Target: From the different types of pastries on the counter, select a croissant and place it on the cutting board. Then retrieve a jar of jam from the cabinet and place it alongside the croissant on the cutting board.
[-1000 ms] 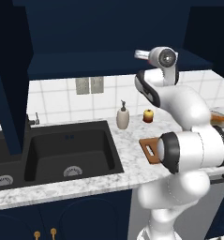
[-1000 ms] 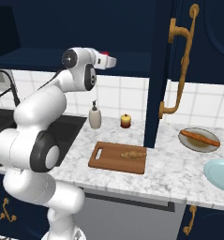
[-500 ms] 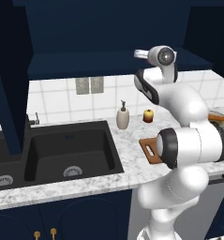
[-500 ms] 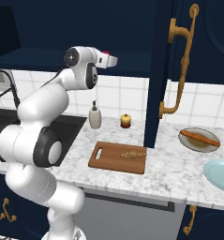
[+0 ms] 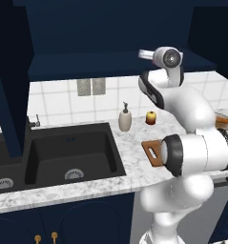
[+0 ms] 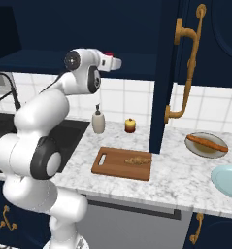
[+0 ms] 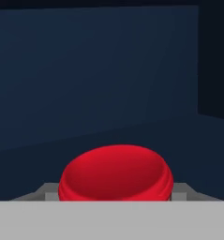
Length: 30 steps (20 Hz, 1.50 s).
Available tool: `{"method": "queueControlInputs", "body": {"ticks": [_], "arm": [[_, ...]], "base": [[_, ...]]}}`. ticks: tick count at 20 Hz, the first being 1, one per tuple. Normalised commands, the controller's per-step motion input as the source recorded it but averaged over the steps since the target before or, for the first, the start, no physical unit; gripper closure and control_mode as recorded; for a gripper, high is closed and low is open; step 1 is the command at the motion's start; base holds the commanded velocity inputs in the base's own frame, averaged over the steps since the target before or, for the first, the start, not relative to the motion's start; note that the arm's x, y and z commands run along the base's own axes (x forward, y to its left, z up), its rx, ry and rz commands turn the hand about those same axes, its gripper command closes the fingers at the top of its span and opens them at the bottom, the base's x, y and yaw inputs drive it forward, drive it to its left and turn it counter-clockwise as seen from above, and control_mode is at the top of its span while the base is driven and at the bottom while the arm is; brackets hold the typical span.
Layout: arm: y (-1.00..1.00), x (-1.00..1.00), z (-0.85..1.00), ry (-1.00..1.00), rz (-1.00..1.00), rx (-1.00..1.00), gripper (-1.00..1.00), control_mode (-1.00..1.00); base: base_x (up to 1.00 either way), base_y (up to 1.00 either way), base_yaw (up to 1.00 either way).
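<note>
Arm [image 6: 42, 109] nearest, glossy white shells, dark joints. On the marbled stone counter [image 6: 120, 190] I have the brown wooden cutting board [image 6: 112, 170], slotted handle, bumpy golden croissant [image 6: 138, 160] lying on it. Shallow dish [image 6: 205, 155] holds the long orange pastry [image 6: 206, 143]. Up at the smooth navy cabinet [image 7: 94, 70], my gripper [image 7: 115, 193] is clamped on the jar of jam [image 7: 115, 171], round red lid, ridged edge. Versus half a second ago, I see no clear change.

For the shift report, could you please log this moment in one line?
croissant: on cutting board | jam jar: between fingertips in cabinet | next: likely onto board
</note>
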Motion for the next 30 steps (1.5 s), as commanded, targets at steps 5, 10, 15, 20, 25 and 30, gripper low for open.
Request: {"method": "queueControlInputs", "body": {"ticks": [5, 10, 15, 20, 25, 30], "arm": [[0.20, -0.93, 0.02, -0.13, -0.28, 0.00, 1.00, -1.00], [0.62, -0.75, 0.00, -0.01, -0.45, 0.01, 1.00, -1.00], [0.61, -0.43, -0.13, 0.00, -0.45, 0.00, 1.00, -1.00], [0.34, -0.12, -0.27, 0.00, -0.43, 0.00, 1.00, -1.00], [0.01, 0.00, -0.43, 0.03, -0.40, 0.01, 1.00, -1.00], [-0.05, 0.00, -0.45, 0.04, -0.34, 0.03, 1.00, -1.00]], "base": [[0.00, 0.00, 0.00], [0.00, 0.00, 0.00], [0.00, 0.00, 0.00], [0.00, 0.00, 0.00], [0.00, 0.00, 0.00], [0.00, 0.00, 0.00]]}}
